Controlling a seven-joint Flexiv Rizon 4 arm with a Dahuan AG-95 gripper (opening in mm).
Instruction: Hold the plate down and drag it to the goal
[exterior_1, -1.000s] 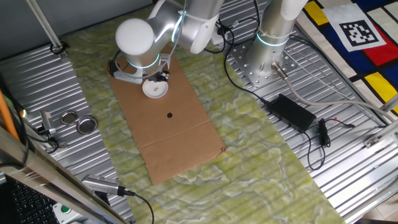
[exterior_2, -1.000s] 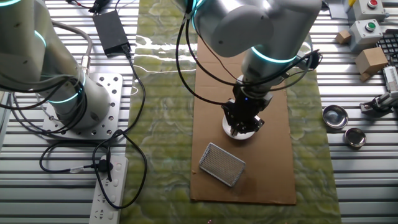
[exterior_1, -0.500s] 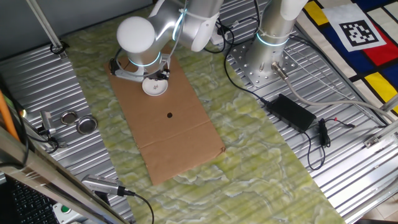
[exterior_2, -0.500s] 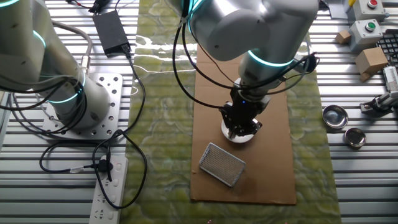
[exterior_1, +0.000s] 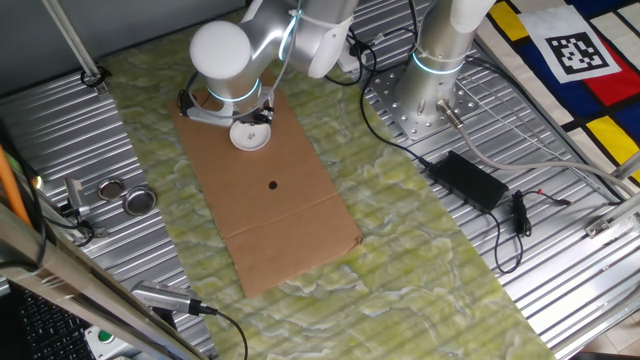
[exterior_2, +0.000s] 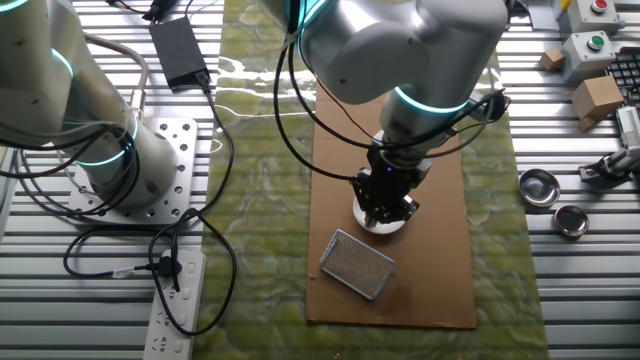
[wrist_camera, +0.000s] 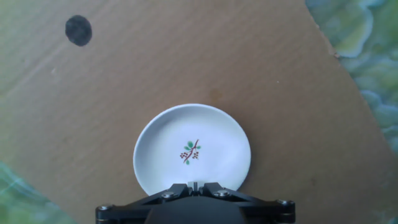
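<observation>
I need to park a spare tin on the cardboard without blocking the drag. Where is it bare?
Bare: the cardboard sheet from the black dot out to its far end, away from the arm. Crowded: the end where the gripper presses on the plate, with a mesh pad just beside it.

The plate (exterior_1: 250, 136) (exterior_2: 381, 216) (wrist_camera: 192, 150) is lying on the cardboard sheet (exterior_1: 290, 205) (exterior_2: 440, 250) (wrist_camera: 249, 68), toward one end of it, and the sheet is lying on the mat (exterior_1: 420, 260) (exterior_2: 260, 180). The gripper (wrist_camera: 194, 185) (exterior_2: 384, 205) is standing directly over the plate's rim (contact cannot be told). A round dot (exterior_1: 273, 184) (wrist_camera: 78, 30) is sitting on the cardboard, apart from the plate, nearer the sheet's middle. Two tins (exterior_1: 126, 195) (exterior_2: 553, 203) are resting beside each other off the mat.
</observation>
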